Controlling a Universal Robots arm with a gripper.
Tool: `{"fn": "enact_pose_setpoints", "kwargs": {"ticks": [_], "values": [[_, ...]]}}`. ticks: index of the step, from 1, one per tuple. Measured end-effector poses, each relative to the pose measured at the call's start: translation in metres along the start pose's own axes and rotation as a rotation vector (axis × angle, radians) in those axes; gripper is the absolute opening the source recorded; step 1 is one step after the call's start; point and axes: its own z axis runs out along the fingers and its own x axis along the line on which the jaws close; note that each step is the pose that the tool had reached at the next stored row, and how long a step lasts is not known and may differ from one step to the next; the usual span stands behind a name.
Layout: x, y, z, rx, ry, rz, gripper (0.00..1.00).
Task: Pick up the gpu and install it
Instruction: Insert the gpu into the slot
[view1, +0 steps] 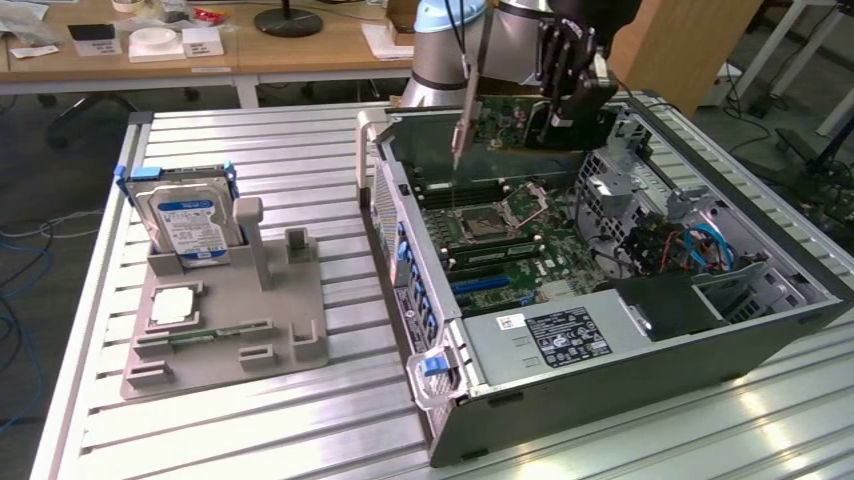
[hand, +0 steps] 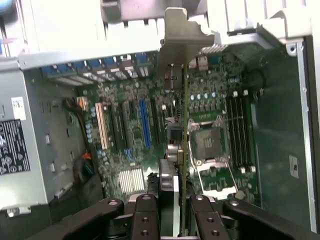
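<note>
The gpu (view1: 507, 125) is a thin green card with a silver bracket at one end, hanging above the open computer case (view1: 747, 330). My gripper (view1: 567, 108) is shut on the card's far end, over the back of the motherboard. In the wrist view the gpu (hand: 183, 150) shows edge-on as a narrow slab running from between my black fingers (hand: 145, 215) up to its silver bracket (hand: 182, 35). It hangs clear above the motherboard (hand: 125, 150), between the expansion slots and the CPU socket (hand: 207, 142).
A grey fixture (view1: 267, 340) on the slatted table at the exterior view's left holds a silver hard drive (view1: 187, 220) upright and a small square chip (view1: 174, 305). Inside the case are a power supply (view1: 561, 335), a blue slot (hand: 145, 122) and memory slots (hand: 240, 130).
</note>
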Motion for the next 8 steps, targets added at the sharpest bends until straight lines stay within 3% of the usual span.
{"fn": "enact_pose_setpoints", "kwargs": {"ticks": [1,2,8], "values": [[0.0,0.0,0.0,0.017,-0.0026,-0.003,0.28],[0.0,0.0,0.0002,0.0241,-0.0039,-0.007,0.28],[-0.0003,0.0002,0.0018,0.0239,-0.0093,-0.053,0.28]]}}
